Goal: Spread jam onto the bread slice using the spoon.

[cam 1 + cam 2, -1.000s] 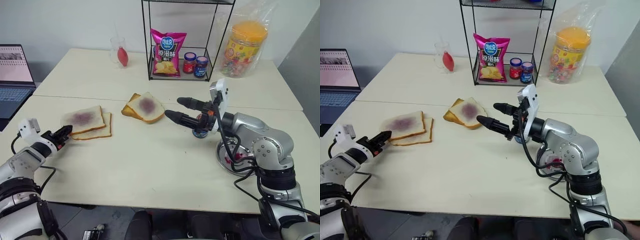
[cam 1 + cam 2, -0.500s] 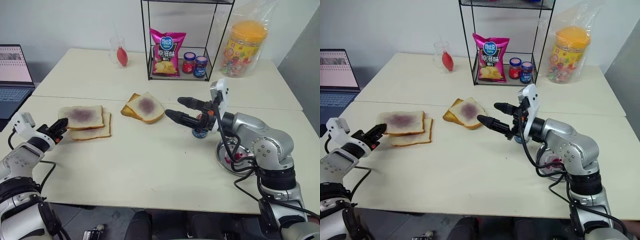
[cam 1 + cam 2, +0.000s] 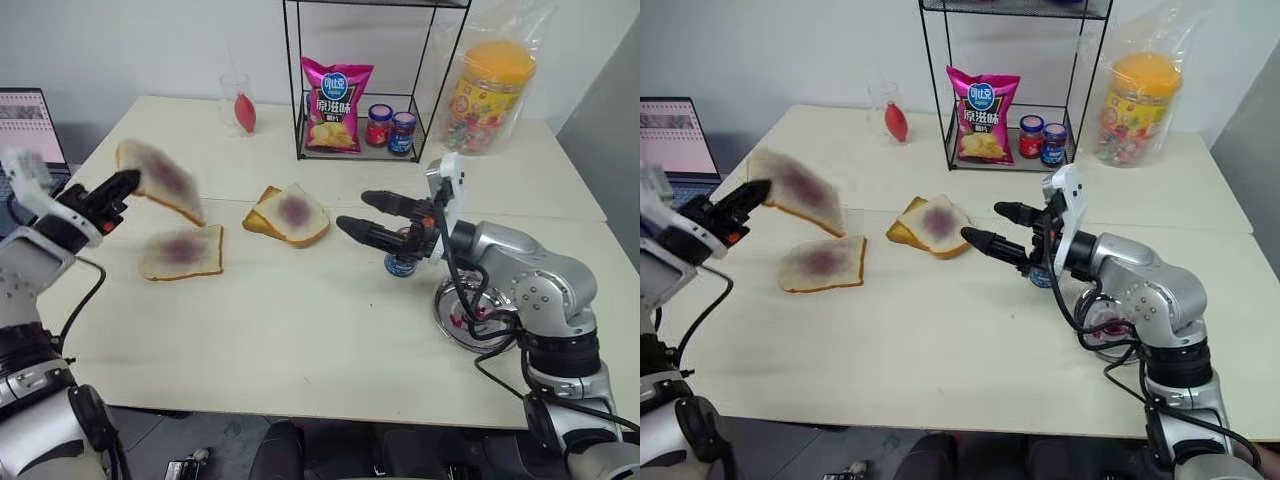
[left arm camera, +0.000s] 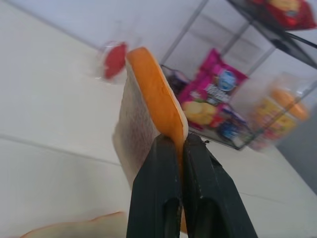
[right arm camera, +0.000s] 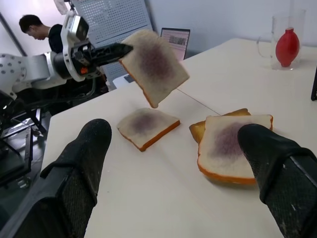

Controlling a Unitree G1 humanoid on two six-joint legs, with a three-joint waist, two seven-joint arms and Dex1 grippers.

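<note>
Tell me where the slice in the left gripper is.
In the head views, the bread slice hangs tilted in the air at the table's left, pinched by the left gripper, above the slice lying flat.

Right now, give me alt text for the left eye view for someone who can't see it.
The left hand holds a jam-stained bread slice in the air above another slice on the table. The right hand hangs open near a stacked pair.

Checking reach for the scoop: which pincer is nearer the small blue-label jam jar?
Right. The right pincer hovers open just left of the jam jar, its wrist directly above it. The left pincer is across the table, shut on a lifted bread slice.
</note>
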